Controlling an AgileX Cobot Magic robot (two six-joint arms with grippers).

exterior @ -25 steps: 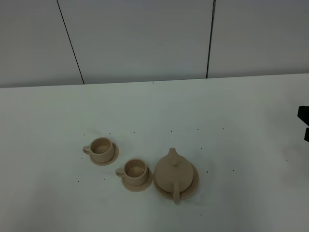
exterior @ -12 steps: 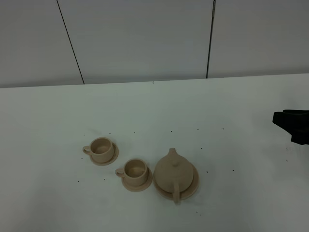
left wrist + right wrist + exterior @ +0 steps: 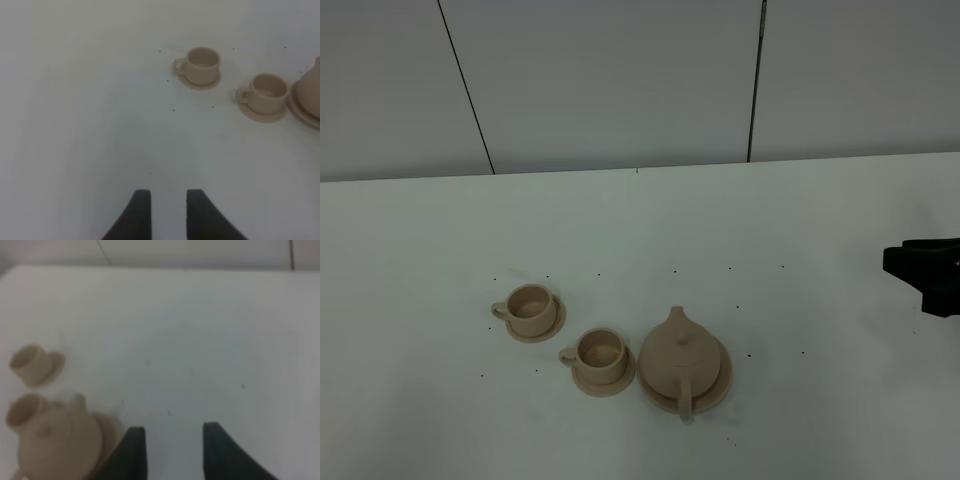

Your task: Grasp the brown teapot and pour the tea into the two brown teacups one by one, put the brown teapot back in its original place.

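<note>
Pokes in at the right edge of the high view with the right gripper (image 3: 912, 266), dark fingers (image 3: 131, 452) spread wide, nothing between. Holds the left gripper (image 3: 167, 215) with fingers (image 3: 139, 215) narrowly parted, gripping nothing

You see the teapot (image 3: 682, 356) on its large saucer (image 3: 722, 387); the near teacup (image 3: 600, 352) lies left, the far teacup (image 3: 530, 307) behind-left of that.

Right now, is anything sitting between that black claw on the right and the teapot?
No. In the exterior high view, only bare white table, with a few tiny dark specks, separates the right gripper from the brown teapot.
</note>
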